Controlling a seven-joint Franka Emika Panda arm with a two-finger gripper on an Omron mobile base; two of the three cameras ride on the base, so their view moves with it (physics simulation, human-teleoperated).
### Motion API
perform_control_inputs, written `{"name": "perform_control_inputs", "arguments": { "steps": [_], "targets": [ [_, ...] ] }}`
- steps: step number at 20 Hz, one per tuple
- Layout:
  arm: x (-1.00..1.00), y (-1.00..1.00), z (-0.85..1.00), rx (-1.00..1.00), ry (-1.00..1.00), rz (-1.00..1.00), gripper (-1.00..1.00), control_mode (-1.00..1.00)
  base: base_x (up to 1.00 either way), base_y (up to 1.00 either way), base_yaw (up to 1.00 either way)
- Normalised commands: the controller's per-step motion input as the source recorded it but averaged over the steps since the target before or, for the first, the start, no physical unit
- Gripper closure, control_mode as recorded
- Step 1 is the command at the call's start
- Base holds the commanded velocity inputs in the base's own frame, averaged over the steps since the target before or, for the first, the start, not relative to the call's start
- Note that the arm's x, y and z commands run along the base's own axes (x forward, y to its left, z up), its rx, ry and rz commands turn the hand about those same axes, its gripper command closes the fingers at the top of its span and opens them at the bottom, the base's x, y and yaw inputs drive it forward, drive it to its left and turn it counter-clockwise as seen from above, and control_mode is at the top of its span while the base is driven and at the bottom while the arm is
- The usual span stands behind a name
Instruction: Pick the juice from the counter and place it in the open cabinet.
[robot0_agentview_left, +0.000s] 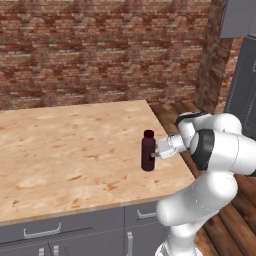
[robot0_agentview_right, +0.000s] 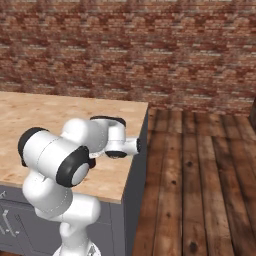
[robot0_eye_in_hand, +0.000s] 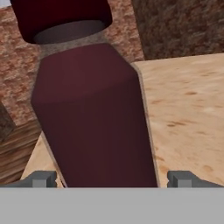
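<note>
A red brick wall runs behind the counter (robot0_agentview_left: 65, 145), a broad light wood-grain top with reddish streaks over grey drawer fronts with silver bar handles; dark plank flooring lies beyond its right edge. The juice (robot0_agentview_left: 148, 151) stands upright on the counter close to the right edge, nearer the front corner than the back one. The gripper (robot0_agentview_left: 156, 154) reaches in level from the right side and sits just at the bottle's body, about mid-height. In the hand view the juice (robot0_eye_in_hand: 94, 118) looms between the two fingertips (robot0_eye_in_hand: 41, 178), which stand apart on either side of it with a sliver of counter showing at each side, so the jaws are spread and not pressing the bottle. The rest of the wood top to the left and behind the bottle is bare. At the far right of the left base view a dark grey cabinet (robot0_agentview_left: 245, 85) rises beside the floor.
</note>
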Motion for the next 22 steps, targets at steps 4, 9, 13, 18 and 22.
{"name": "perform_control_inputs", "arguments": {
  "steps": [4,9,13,18,22],
  "targets": [
    [0.00,0.10,0.00,0.00,0.00,0.00,-1.00,-1.00,0.00,0.00,0.00],
    [-0.02,0.15,0.00,0.00,0.00,0.00,-1.00,-1.00,0.00,0.00,0.00],
    [-0.03,0.21,0.00,0.00,0.00,0.00,-1.00,-1.00,0.00,0.00,0.00],
    [-0.02,0.25,0.00,0.00,0.00,0.00,-1.00,-1.00,0.00,0.00,0.00],
    [-0.01,0.27,-0.01,0.00,0.00,0.00,-1.00,-1.00,0.00,0.00,0.00]
  ]
}}
